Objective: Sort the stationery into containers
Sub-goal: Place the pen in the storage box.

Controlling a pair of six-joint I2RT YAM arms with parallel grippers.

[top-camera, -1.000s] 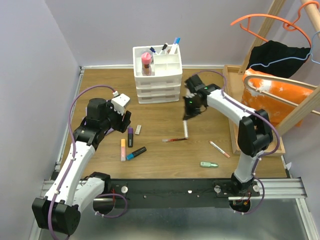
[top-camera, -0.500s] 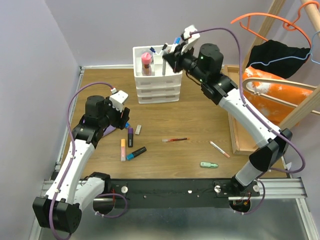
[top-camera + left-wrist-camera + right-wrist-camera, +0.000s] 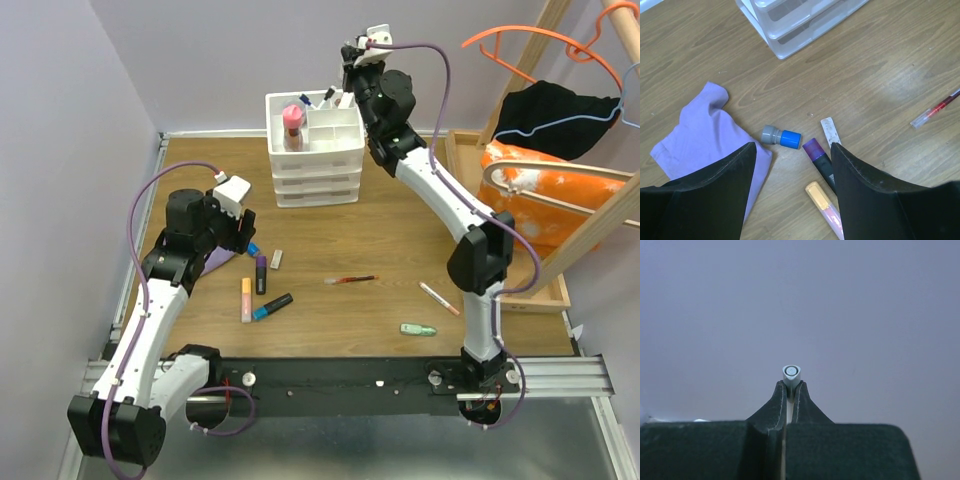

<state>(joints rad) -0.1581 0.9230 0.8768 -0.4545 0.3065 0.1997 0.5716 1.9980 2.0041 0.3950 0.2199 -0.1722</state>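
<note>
The white drawer organiser (image 3: 315, 165) stands at the back of the table with several pens (image 3: 328, 97) upright in its top compartments. My right gripper (image 3: 350, 62) is raised just above and behind its back right corner. It is shut on a white pen whose grey end (image 3: 791, 371) pokes out between the fingertips, facing the wrist camera. My left gripper (image 3: 792, 148) is open and empty over the table. Between its fingers lie an orange-capped highlighter (image 3: 826, 202), a purple-capped black marker (image 3: 819, 159) and a blue-and-grey stub (image 3: 781, 136). The organiser's lower drawers (image 3: 790, 22) show at the top of that view.
A purple cloth (image 3: 695, 135) lies under the left finger. Loose on the table are a small white stick (image 3: 830, 132), a black-and-blue marker (image 3: 272, 306), a red pen (image 3: 350, 279), a pink-white pen (image 3: 438, 298) and a green stub (image 3: 417, 328). A wooden tray-frame (image 3: 466, 230) with hangers stands right.
My right gripper carried the white pen from the table's middle up to the organiser's top, then rose and turned toward the back wall. The left arm barely moved.
</note>
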